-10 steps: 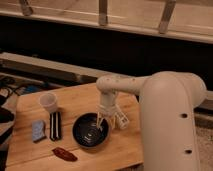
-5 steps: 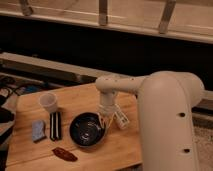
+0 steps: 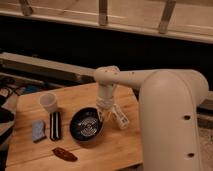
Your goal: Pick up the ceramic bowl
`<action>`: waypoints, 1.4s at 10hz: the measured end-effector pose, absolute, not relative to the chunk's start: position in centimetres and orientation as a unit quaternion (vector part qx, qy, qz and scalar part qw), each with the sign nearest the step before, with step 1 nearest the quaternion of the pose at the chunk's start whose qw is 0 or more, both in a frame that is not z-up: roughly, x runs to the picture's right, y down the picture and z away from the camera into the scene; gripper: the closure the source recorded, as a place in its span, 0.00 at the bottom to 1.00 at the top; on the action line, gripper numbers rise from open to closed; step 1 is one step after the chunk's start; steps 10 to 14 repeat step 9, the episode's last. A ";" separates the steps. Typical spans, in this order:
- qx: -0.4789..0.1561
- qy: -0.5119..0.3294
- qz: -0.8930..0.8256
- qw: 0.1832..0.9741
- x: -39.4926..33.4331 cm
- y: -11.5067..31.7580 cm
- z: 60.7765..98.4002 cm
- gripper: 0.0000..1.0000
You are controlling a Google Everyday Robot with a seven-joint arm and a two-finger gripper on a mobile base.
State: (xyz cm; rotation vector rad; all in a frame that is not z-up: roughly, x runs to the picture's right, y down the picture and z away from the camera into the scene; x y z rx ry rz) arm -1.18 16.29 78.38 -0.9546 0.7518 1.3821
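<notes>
The ceramic bowl (image 3: pixel 85 127) is dark, glossy and round, in the middle of the wooden table (image 3: pixel 125 150). It looks tilted, with its inside turned toward the camera. My gripper (image 3: pixel 105 117) hangs from the white arm and is at the bowl's right rim. One finger reaches inside the rim and the other finger (image 3: pixel 120 120) sits outside it to the right. It is shut on the rim.
A small white cup (image 3: pixel 48 102) stands at the left back of the table. A blue item (image 3: pixel 38 130) and a black item (image 3: pixel 55 125) lie left of the bowl. A reddish-brown item (image 3: pixel 65 154) lies in front. A pale railing runs behind.
The bowl has shifted left and slightly up with the gripper at its rim, and now shows more of its inside. The other items have not moved.
</notes>
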 end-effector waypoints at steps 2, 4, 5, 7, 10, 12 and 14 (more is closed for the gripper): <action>-0.419 0.320 0.592 0.610 -1.1 15.8 78.1 0.96; -0.431 0.314 0.578 0.617 -1.3 14.8 77.2 0.96; -0.437 0.310 0.572 0.621 -1.3 14.3 76.8 0.96; -0.441 0.310 0.568 0.621 -1.3 14.1 76.5 0.96; -0.440 0.310 0.567 0.623 -1.3 13.9 76.2 0.96; -0.440 0.310 0.567 0.623 -1.3 13.9 76.2 0.96; -0.440 0.310 0.567 0.623 -1.3 13.9 76.2 0.96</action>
